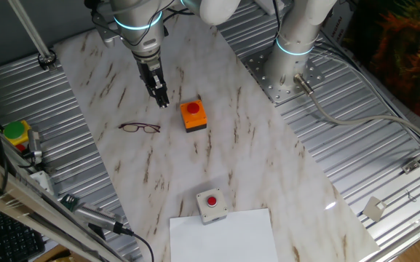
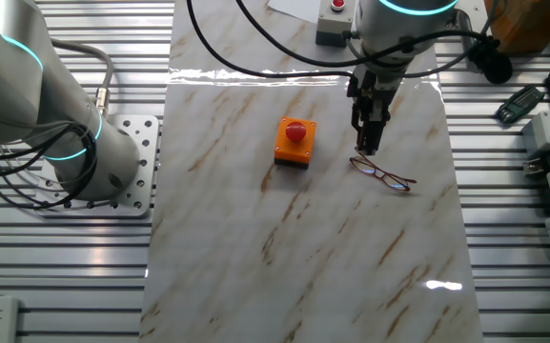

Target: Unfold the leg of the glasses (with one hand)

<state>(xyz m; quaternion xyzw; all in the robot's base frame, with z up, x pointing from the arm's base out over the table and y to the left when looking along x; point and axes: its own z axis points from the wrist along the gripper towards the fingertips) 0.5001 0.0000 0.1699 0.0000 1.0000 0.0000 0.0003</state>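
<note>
**Gripper poised above the glasses, leg not yet unfolded**

A marble-patterned table (image 1: 268, 167) filled the middle of both views. The glasses (image 1: 139, 128) lay flat on it, thin and dark, lenses up, toward the left side in one fixed view. An orange box (image 1: 193, 115) with a red button sat to their right, apart from them. A grey box (image 1: 212, 205), also with a red button, sat nearer the camera, just beside a white sheet (image 1: 224, 234).

The gripper (image 1: 161, 98) hung from the arm, pointing down, between the glasses and the orange box and a little beyond both. In the other fixed view its tips (image 2: 367, 145) sat just above one end of the glasses (image 2: 382, 174), not touching them. The fingers had nothing between them, though how far apart they were was hard to judge surely.

The legs were too thin to tell whether they lay folded across the lenses or partly out. Judging by the task, the step in hand was the approach to one leg.

To do it well, the gripper probably needed to come down beside the hinge end, slip one fingertip behind the folded leg, and sweep it outward slowly. The frame was light and likely to slide on the smooth top, so pushing along the leg's own arc, not across the frame, would be safer.
</note>
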